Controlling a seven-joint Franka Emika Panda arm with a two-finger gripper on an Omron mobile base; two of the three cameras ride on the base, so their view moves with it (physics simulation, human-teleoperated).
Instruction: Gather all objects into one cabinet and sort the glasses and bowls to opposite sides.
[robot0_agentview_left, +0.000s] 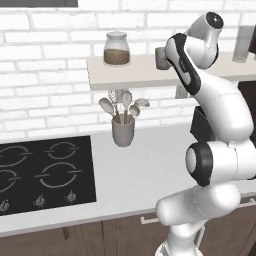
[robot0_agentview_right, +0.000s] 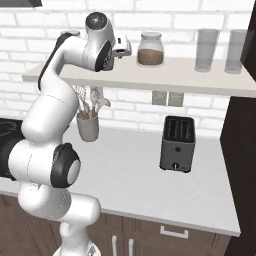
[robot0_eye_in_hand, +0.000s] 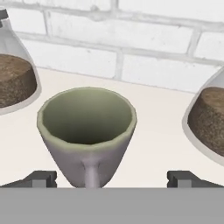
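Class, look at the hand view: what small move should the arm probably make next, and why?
Probably ease forward until the pale grey-green mug sits between the fingers, then close. The fingers stand wide open either side of it, short of its body, its handle facing the camera, between two lidded jars.

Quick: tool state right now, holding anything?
Tool: open, holding nothing; tips stand either side of the mug on the shelf.

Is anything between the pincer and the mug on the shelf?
Nothing visible. The open pincer faces the pale grey-green mug directly, handle toward it. Two lidded glass jars of brown stuff flank the mug, left and right, clear of the path.
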